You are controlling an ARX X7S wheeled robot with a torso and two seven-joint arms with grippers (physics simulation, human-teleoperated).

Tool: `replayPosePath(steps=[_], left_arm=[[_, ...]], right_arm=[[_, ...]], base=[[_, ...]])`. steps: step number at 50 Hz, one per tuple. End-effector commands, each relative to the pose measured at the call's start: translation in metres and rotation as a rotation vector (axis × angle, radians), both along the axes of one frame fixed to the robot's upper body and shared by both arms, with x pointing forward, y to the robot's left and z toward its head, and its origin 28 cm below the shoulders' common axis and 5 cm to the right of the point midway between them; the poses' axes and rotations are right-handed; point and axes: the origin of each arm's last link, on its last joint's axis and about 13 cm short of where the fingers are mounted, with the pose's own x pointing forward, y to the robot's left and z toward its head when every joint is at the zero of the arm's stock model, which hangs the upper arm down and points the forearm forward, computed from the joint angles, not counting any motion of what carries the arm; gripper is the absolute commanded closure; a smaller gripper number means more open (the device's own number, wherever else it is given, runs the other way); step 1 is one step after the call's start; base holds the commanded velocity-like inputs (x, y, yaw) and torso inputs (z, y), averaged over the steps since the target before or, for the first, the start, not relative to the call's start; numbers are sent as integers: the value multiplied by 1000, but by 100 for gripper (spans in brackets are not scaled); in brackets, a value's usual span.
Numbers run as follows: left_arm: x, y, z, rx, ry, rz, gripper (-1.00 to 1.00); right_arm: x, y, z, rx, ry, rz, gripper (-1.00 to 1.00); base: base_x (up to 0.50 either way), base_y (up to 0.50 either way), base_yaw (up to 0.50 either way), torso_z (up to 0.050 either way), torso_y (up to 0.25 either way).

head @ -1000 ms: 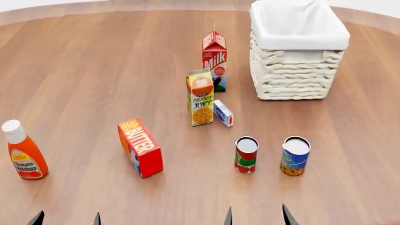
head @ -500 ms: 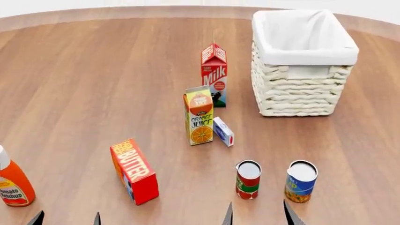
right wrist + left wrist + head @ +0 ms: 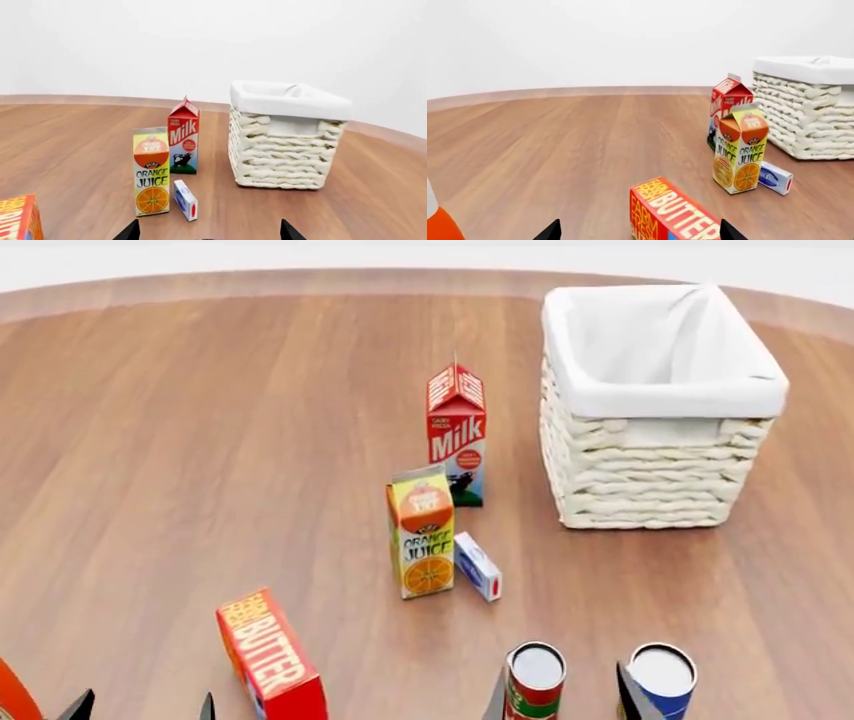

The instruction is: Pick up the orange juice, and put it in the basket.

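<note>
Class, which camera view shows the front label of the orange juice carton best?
The right wrist view: the orange juice faces it squarely, label unobstructed. The left wrist view shows it corner-on; the head view shows it smaller, from above.

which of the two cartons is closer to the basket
The red-and-white Milk carton. It stands farther back, nearer the wicker basket, while the yellow-green orange juice stands in front of it, closer to the robot, with a small blue-and-white box beside it.

Yellow-green, orange-topped orange juice; cream woven, white-lined basket; red-and-white milk carton.
</note>
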Motion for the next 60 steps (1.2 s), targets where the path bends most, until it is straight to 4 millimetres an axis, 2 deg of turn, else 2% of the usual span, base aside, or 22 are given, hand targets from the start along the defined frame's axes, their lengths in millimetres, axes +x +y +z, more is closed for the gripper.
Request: replayPosePath(steps=[1,60], left_arm=[[0,0,0,0,0,0,-100],[0,0,0,0,0,0,-100]], right_arm=[[0,-1,-3,8,6,0,-100],[-2,-4,-7,25,7,-3,-100]], base=[[242,0,0,0,0],[243,0,0,0,0]])
